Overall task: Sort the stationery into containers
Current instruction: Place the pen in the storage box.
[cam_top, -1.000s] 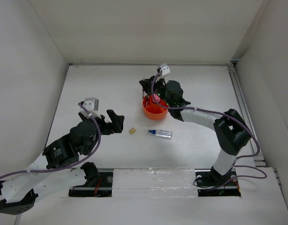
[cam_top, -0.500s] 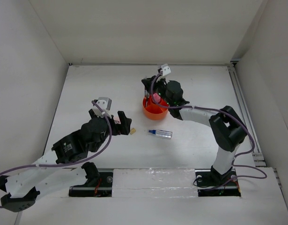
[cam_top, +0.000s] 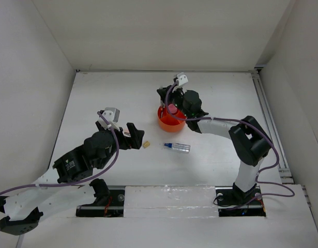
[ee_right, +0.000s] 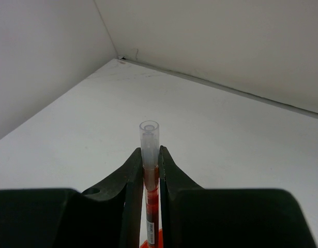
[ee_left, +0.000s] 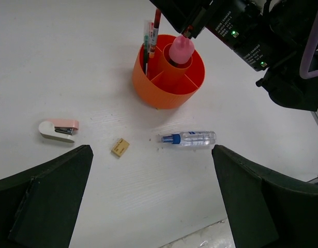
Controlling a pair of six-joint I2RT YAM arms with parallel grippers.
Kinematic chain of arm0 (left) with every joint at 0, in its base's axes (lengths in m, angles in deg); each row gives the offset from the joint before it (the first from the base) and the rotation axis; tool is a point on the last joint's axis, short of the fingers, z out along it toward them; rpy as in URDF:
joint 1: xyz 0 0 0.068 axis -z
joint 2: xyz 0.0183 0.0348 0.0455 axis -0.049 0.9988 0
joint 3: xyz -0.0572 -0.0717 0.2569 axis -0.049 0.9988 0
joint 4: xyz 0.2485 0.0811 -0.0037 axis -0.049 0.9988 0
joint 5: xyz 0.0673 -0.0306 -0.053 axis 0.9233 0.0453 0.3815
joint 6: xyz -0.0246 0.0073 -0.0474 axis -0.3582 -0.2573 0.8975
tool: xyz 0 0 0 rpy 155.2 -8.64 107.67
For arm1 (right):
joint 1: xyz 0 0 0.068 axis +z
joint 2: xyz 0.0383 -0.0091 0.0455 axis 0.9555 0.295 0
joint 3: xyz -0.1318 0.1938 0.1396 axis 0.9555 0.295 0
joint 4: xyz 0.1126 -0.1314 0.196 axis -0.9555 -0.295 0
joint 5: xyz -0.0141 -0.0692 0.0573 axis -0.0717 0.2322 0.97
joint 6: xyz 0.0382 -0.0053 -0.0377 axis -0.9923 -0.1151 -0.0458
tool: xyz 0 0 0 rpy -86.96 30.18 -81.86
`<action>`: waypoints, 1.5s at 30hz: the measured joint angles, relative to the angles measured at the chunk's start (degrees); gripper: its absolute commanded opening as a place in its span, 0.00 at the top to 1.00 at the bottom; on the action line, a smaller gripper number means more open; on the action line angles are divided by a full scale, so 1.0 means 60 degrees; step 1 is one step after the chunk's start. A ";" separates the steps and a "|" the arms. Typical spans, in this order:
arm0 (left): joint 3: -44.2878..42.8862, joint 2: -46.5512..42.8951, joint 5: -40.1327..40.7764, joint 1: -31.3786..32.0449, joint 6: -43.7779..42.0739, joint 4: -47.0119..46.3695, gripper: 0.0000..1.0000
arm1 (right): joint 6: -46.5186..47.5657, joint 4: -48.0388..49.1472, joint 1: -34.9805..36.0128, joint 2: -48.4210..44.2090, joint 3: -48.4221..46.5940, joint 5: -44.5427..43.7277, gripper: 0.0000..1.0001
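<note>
The round orange organizer (cam_top: 169, 123) stands mid-table; it also shows in the left wrist view (ee_left: 166, 88). A pink tube (ee_left: 181, 49) stands in its central well and a green pen (ee_left: 147, 41) in a side slot. My right gripper (ee_right: 150, 161) is shut on the red pen (ee_right: 149, 138), held upright with its lower end in the organizer. My left gripper (ee_left: 151, 170) is open and empty above the table. Ahead of it lie the white-pink stapler (ee_left: 58, 129), the tan cube (ee_left: 120, 147) and the silvery blue-capped tube (ee_left: 190, 138).
White walls close in the table on the left, back and right. The right arm (ee_left: 262, 46) reaches over the organizer from the right. In the top view the left gripper (cam_top: 135, 137) covers the stapler; the cube (cam_top: 146, 144) lies just right of it.
My left arm swung right toward the cube and stapler, then drew back slightly. My right gripper stayed over the organizer, still shut on the red pen.
</note>
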 measured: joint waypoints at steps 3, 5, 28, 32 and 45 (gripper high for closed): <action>0.0000 0.0000 -0.0007 0.0000 -0.0018 -0.0004 0.00 | 0.0029 0.0066 -0.0011 0.0000 0.0164 0.0000 0.98; 0.0000 0.0000 -0.0040 0.0000 -0.0025 0.0000 0.00 | 0.0036 0.0080 -0.0011 0.0000 0.0295 0.0025 0.96; 0.0000 -0.0113 -0.0069 0.0000 -0.0033 -0.0066 0.00 | 0.0076 0.0892 -0.0120 -0.0135 0.1282 0.0466 0.27; 0.0000 -0.0153 -0.0051 0.0000 -0.0029 -0.0066 0.00 | 0.0047 0.0831 -0.0080 -0.0627 0.1537 0.0492 0.13; 0.0000 0.0532 0.0233 -0.0324 0.0175 0.0000 0.00 | 0.0208 -0.1676 0.1231 -0.3446 0.0834 -0.1140 0.00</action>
